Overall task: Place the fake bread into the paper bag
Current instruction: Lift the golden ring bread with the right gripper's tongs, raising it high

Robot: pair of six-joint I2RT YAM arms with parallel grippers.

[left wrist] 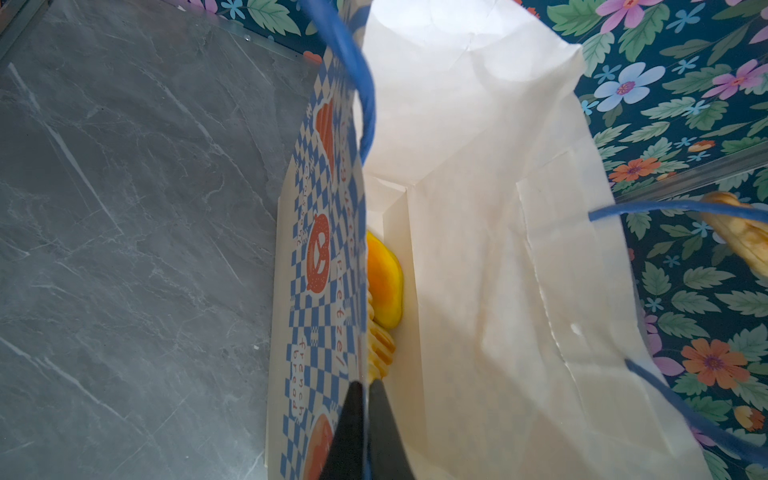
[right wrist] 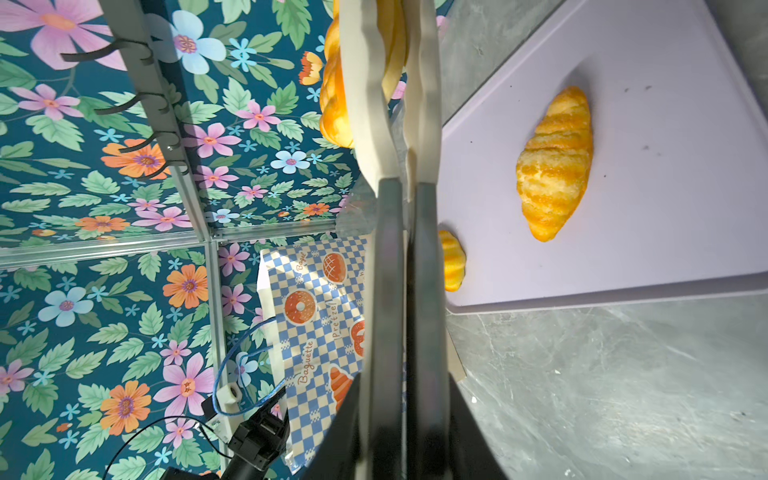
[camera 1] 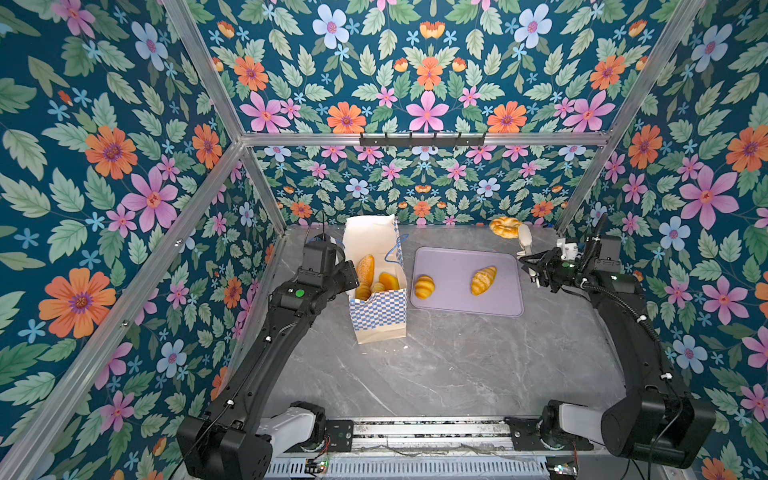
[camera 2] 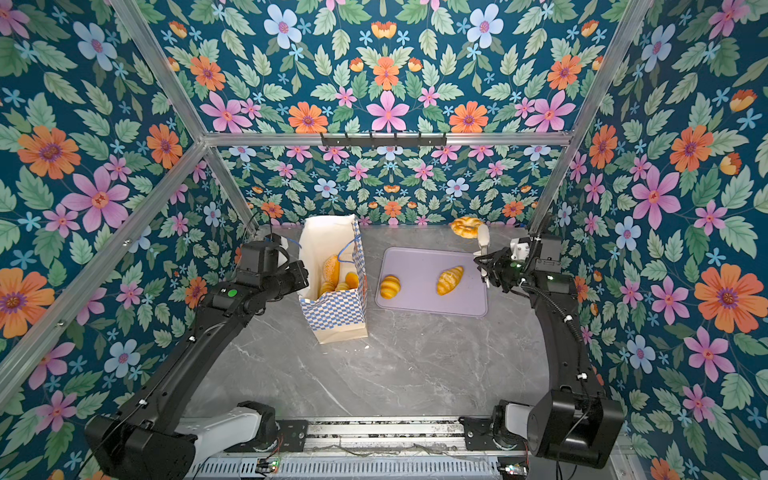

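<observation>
The paper bag (camera 1: 379, 316) stands upright and open at the table's left, with several pieces of fake bread (camera 1: 365, 268) inside. My left gripper (left wrist: 368, 384) is shut on the bag's checkered side wall (left wrist: 324, 249) at the rim, one finger outside and one inside above a yellow bun (left wrist: 384, 286). A ridged bun (camera 1: 424, 286) and a croissant (camera 1: 483, 280) lie on the lilac tray (camera 1: 498, 305). My right gripper (camera 1: 523, 232) is raised past the tray's far right corner, shut on a ring-shaped bread (camera 1: 503, 227), which shows between the cream fingers (right wrist: 365, 83).
The lilac tray (camera 2: 469, 309) lies right of the bag (camera 2: 336, 320), close to it. Blue cord handles (left wrist: 357, 70) arch over the bag's mouth. Floral walls and aluminium posts close in the back and sides. A hook rail (camera 1: 422, 139) hangs on the back wall.
</observation>
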